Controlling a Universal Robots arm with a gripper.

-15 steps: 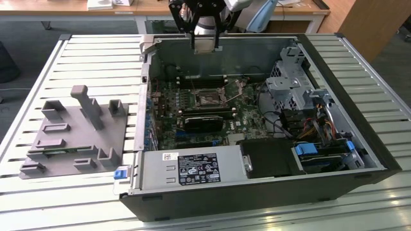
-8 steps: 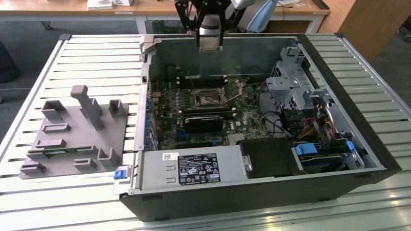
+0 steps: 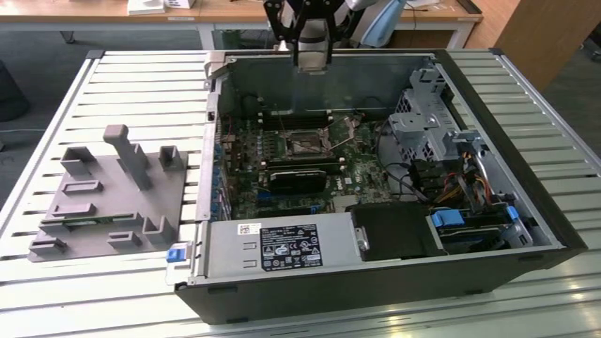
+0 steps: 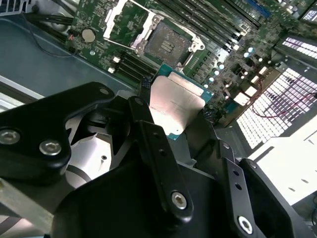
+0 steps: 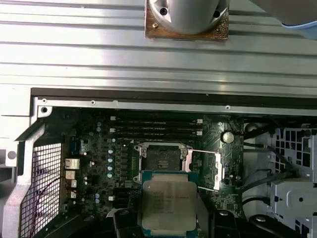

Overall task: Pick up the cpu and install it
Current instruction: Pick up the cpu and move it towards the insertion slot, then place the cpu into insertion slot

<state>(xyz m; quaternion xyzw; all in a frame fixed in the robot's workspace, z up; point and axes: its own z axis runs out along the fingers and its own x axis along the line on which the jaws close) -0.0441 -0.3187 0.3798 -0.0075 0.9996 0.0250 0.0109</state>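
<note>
**Gripper (image 4: 174,106) clamps cpu (image 4: 177,96) over open case, socket bare**

Exterior view: the gripper (image 3: 312,62) hangs above the far wall of the open computer case (image 3: 554,232), which lies on a slatted table (image 3: 141,77). The socket (image 3: 305,146) sits mid-board. A black card (image 3: 298,179) lies just nearer the camera, then the power supply (image 3: 281,246). The drive cage (image 3: 423,120) is on the exterior view's right, and a grey fixture tray (image 3: 103,204) lies outside the case on the left.

Second wrist view: black fingers (image 4: 148,124) are closed on opposite edges of the cpu, silver top showing. It is held in the air, clear of the board. The socket (image 4: 166,44) is uncovered, with memory slots (image 4: 208,20) and a coin battery (image 4: 88,34) near it.

First wrist view: the cpu (image 5: 168,203) overlaps the socket's (image 5: 161,158) near edge. The hinged retention frame (image 5: 208,171) lies flipped open beside it.
</note>
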